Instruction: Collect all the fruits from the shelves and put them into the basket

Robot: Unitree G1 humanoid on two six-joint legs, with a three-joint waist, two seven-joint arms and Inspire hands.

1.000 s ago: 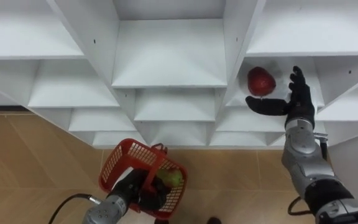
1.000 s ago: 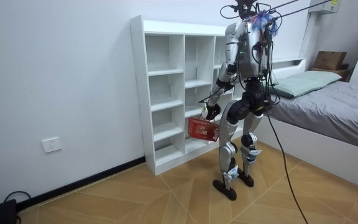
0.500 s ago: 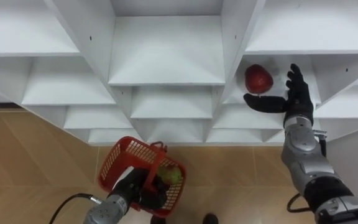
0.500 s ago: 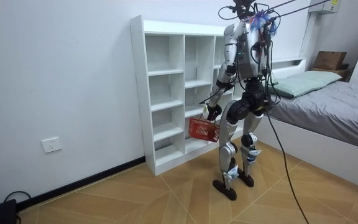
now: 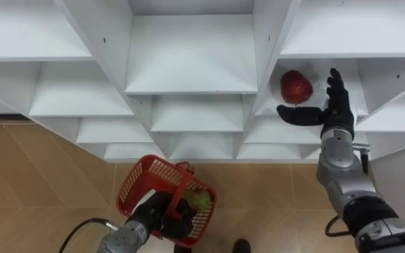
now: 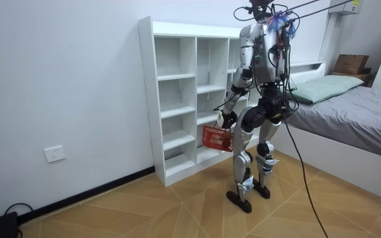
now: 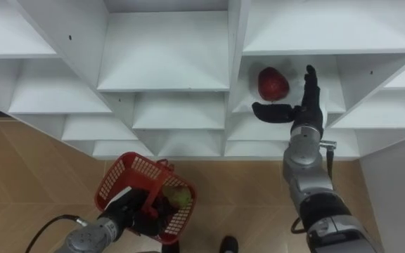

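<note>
The robot stood at the white closet (image 5: 188, 63), reaching for a red apple (image 5: 296, 86).
The red basket (image 5: 140, 184) hung lower left, the left robot hand (image 5: 159, 211) curled round its handle, a green fruit (image 5: 201, 200) inside. Upper right, the right robot hand (image 5: 332, 111) was spread wide just beside the apple on its shelf. It looked firm, smooth, light and likely to roll, so best cupped round the middle. Its back was hidden.

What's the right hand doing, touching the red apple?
Cannot tell: in the left eye view the thumb of the right hand borders the red apple, gap unclear.
</note>
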